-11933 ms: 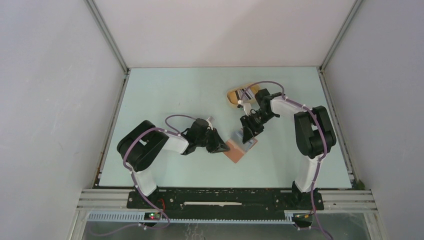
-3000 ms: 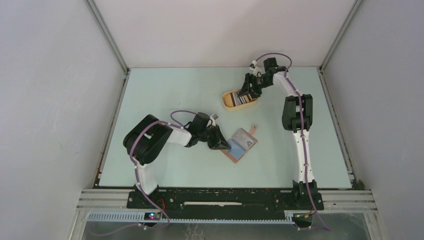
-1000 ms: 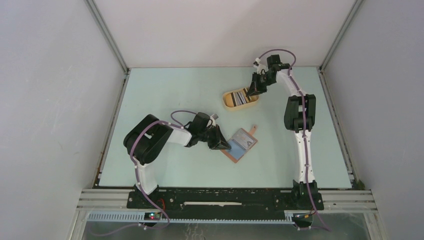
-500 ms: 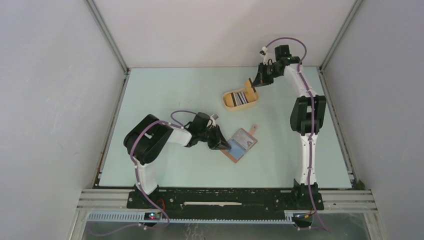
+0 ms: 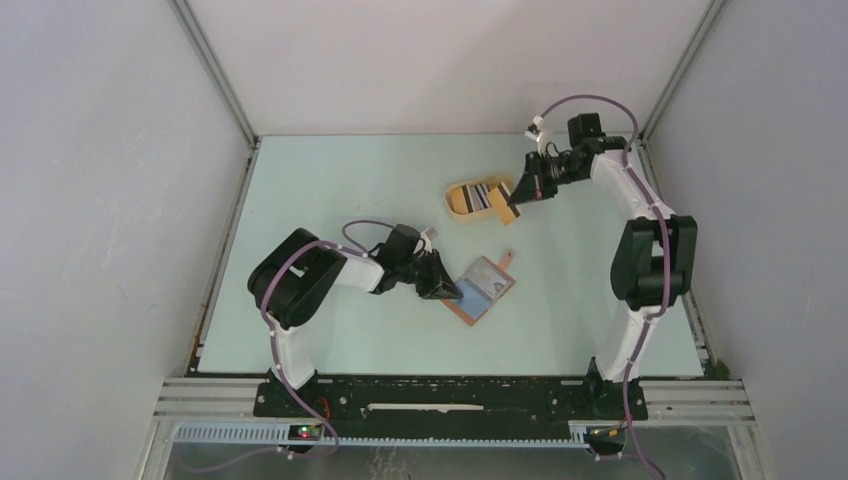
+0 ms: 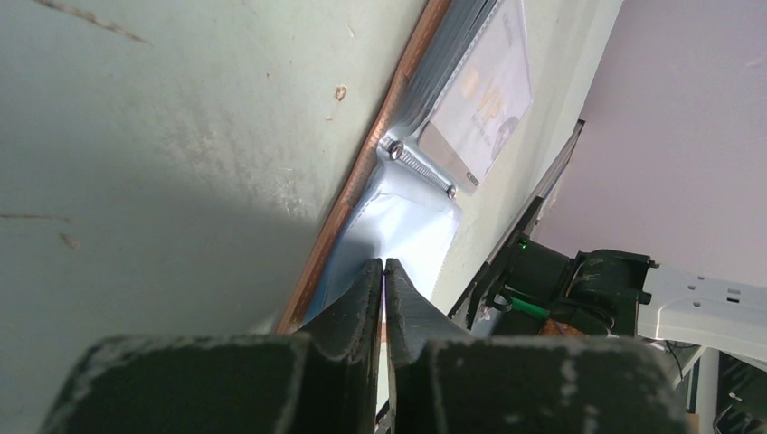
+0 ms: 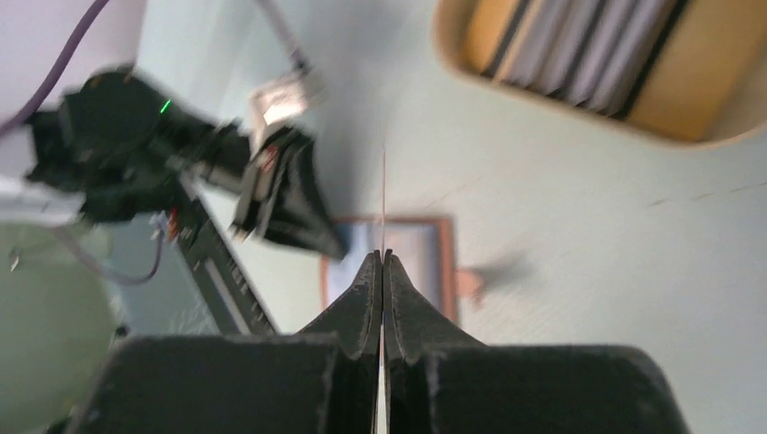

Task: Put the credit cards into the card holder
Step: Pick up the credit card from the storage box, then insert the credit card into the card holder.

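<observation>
The reddish-brown card holder lies open on the table, a card showing in its inner pocket. My left gripper is shut on the holder's left edge, pinching its pale inner flap. My right gripper hangs just right of the yellow tray, shut on one credit card. That card shows edge-on as a thin line rising from the right gripper. Striped credit cards lie in the tray. In the right wrist view, the holder appears blurred below the held card.
Grey walls with metal corner posts close the table on three sides. The black rail with both arm bases runs along the near edge. The left arm's elbow rests low at the left.
The right gripper has risen and moved toward the far side, beside the tray's right end, carrying a card. The left gripper and the card holder have not moved.
</observation>
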Action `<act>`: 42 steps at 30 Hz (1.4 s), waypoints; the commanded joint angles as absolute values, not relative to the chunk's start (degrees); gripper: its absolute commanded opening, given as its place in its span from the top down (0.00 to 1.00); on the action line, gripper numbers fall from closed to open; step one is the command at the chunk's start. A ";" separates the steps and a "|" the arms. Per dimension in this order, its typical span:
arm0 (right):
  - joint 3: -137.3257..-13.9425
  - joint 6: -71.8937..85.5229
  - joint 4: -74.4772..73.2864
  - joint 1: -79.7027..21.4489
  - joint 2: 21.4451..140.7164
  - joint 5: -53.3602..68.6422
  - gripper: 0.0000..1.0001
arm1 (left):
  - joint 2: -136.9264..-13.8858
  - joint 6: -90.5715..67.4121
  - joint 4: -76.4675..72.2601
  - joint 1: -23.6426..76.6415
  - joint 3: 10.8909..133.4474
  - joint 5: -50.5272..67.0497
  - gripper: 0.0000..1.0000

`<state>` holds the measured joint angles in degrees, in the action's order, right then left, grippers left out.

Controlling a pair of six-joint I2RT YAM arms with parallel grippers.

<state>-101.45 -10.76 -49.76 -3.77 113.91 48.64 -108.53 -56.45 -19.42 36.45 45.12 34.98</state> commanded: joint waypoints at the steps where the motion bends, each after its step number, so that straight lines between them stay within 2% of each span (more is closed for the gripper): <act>1: -89.77 -18.16 -49.15 -3.71 103.53 62.13 1.00 | -110.32 -52.64 -16.07 36.65 45.54 32.75 0.91; 5: -75.83 -23.36 -46.92 -5.46 97.84 66.56 1.00 | -110.24 -52.02 -15.82 36.65 45.37 32.54 0.91; 9: -68.29 -30.24 -46.96 -9.19 97.86 68.57 1.00 | -110.11 -51.45 -15.15 36.65 45.22 31.94 0.91; 18: -73.77 -32.47 -52.21 -13.30 109.09 63.66 1.00 | -108.58 -51.15 -14.50 36.65 43.88 30.30 0.91; 30: -75.35 -32.46 -52.20 -15.47 111.81 53.58 1.00 | -107.75 -50.71 -14.05 36.65 42.73 29.62 0.90; 42: -76.54 -32.95 -53.87 -15.47 113.37 49.75 1.00 | -106.22 -50.16 -12.93 36.65 42.40 28.90 0.87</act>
<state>-74.76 -31.88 -52.90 -15.40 112.42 51.31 -107.33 -53.89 -18.70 36.53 44.73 33.58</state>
